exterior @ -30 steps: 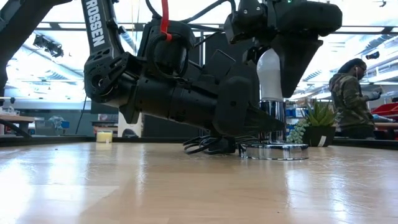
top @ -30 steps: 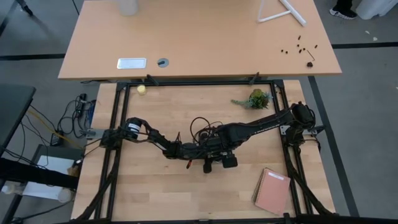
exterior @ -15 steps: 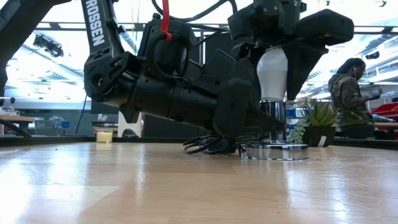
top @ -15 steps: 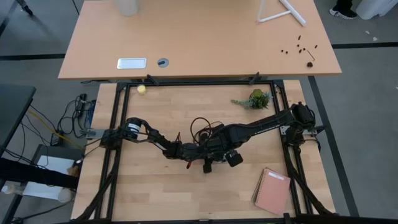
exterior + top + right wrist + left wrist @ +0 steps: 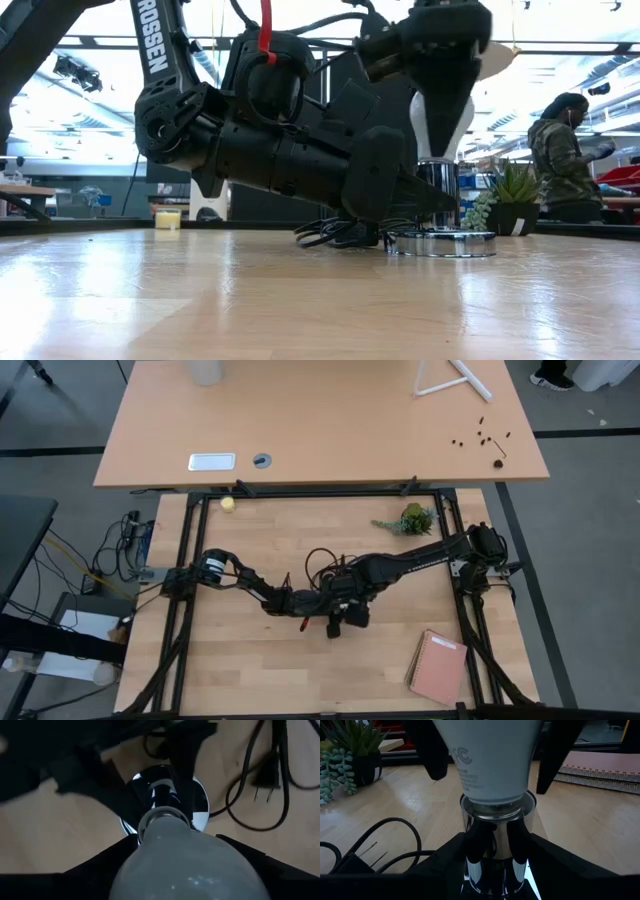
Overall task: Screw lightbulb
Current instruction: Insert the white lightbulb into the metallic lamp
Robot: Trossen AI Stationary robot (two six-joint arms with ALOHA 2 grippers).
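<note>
From above, both dark arms meet near the middle of the wooden table (image 5: 240, 680). The left claw (image 5: 322, 600) and the right claw (image 5: 345, 612) are bunched close together, and they hide the lightbulb. A pink notebook (image 5: 438, 667) lies well away from the right claw, and a small green plant (image 5: 412, 519) sits far from both.

From table height, the lightbulb (image 5: 437, 118) stands upright in a shiny silver socket (image 5: 440, 205). The right claw (image 5: 441, 95) comes down from above, with one finger on each side of the white glass. The left claw (image 5: 415, 200) lies low and reaches in to the shiny stem just under the bulb.

The left wrist view shows the lightbulb (image 5: 487, 762) sitting in the socket cup (image 5: 497, 837). The left claw's two dark fingers (image 5: 455, 852) press on each side of the stem, so they hold the socket steady. A black cord (image 5: 380, 845) curls beside it.

The right wrist view looks down over the lightbulb (image 5: 187, 855). The right claw's fingers (image 5: 107, 862) sit close on both sides, but I cannot tell if they squeeze it.

The bulb looks light, smooth and slippery, and its glass could break. I think it is best held gently around the wide round part and turned slowly.
</note>
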